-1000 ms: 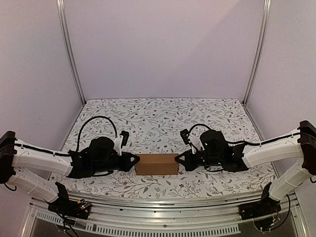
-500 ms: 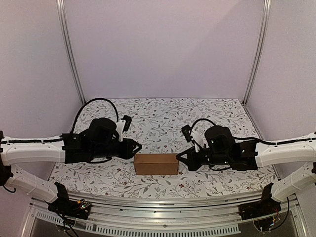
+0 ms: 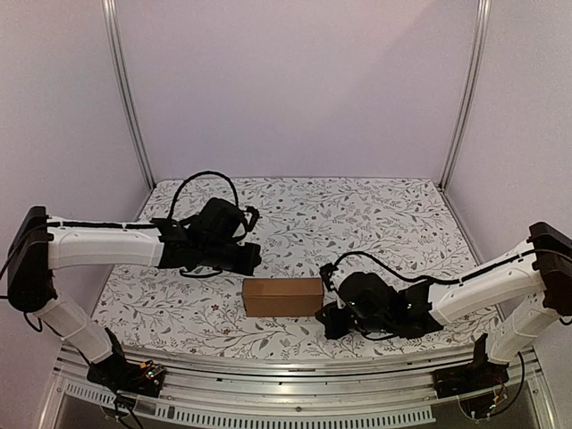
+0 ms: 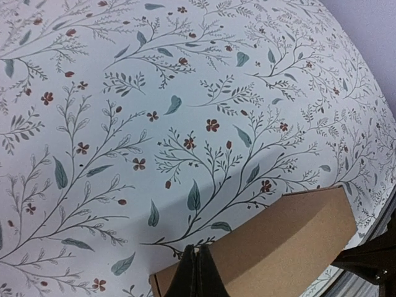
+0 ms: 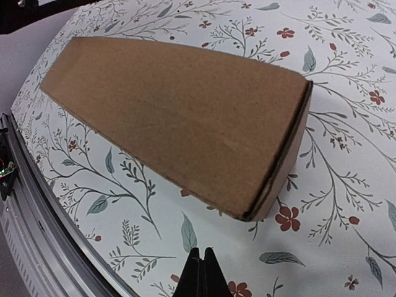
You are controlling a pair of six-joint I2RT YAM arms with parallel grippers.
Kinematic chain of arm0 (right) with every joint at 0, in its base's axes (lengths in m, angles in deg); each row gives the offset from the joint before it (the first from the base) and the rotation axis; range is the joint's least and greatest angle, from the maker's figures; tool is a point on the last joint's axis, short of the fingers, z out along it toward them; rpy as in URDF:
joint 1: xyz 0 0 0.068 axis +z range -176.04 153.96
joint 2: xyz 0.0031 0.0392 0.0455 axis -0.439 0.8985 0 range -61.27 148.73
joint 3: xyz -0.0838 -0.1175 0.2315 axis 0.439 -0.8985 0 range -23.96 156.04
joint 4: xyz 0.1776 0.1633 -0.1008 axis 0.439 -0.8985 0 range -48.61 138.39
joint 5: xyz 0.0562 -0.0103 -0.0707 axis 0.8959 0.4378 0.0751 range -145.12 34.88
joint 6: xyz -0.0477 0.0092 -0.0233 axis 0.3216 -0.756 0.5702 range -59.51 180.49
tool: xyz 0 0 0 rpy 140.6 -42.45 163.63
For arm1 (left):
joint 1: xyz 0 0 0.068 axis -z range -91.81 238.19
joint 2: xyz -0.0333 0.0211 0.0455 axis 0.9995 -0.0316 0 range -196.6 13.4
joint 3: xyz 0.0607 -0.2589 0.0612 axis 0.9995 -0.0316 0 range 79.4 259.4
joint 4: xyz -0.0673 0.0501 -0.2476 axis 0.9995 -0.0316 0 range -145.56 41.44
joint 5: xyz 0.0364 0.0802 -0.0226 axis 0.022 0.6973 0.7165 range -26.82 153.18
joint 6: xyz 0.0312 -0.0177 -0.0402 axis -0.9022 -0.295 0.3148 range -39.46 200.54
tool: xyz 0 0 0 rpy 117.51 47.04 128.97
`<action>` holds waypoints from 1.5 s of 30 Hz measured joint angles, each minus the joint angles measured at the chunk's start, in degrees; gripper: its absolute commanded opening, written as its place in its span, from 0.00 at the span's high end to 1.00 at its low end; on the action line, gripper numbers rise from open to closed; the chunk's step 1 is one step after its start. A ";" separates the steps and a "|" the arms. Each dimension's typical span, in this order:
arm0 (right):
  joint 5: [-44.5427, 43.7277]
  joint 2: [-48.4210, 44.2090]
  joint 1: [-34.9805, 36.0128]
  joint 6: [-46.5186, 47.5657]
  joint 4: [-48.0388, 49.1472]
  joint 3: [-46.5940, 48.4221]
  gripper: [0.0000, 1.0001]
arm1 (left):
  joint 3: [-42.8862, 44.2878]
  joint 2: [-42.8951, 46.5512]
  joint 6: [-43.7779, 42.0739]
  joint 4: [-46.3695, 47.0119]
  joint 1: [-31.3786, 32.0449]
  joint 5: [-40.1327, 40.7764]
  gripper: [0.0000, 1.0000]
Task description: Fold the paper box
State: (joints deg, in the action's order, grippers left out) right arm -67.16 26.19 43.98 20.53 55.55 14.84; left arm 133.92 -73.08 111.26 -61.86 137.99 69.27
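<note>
The paper box point(image 3: 282, 297) is a closed small brown carton lying on the floral cloth near the front middle. My left gripper point(image 3: 253, 259) is shut and empty, hovering just behind the box's left end. In the left wrist view its closed fingertips point(image 4: 197, 249) sit over the box's far edge point(image 4: 291, 241). My right gripper point(image 3: 327, 322) is shut and empty, low by the box's near right corner. In the right wrist view its tips point(image 5: 202, 251) are a short way from the box point(image 5: 179, 111), not touching it.
The floral cloth point(image 3: 357, 223) covers the table. A metal rail point(image 3: 268, 366) runs along the front edge, close to the right gripper, and shows in the right wrist view point(image 5: 18, 204). Upright frame posts point(image 3: 130, 98) and plain walls enclose the back and sides.
Both grippers left the box's ends. The left one rose and swung back behind the left end. The right one dropped toward the near right corner. The box stayed put.
</note>
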 measured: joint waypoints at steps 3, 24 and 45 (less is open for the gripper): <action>-2.38 2.47 0.00 -2.05 0.24 -0.52 1.00 | 1.01 -4.11 -0.42 -0.50 -0.66 -1.68 1.00; -6.32 11.65 -5.81 -4.74 5.42 8.52 1.00 | 0.37 -7.19 0.94 -0.94 -0.92 -10.80 1.00; 5.99 24.96 -12.20 3.08 6.16 26.36 1.00 | -6.93 1.84 5.20 0.15 -0.92 -11.67 1.00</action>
State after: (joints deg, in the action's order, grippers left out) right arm -61.17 51.15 31.78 23.61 61.71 41.20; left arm 126.99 -71.24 116.47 -61.71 137.07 57.59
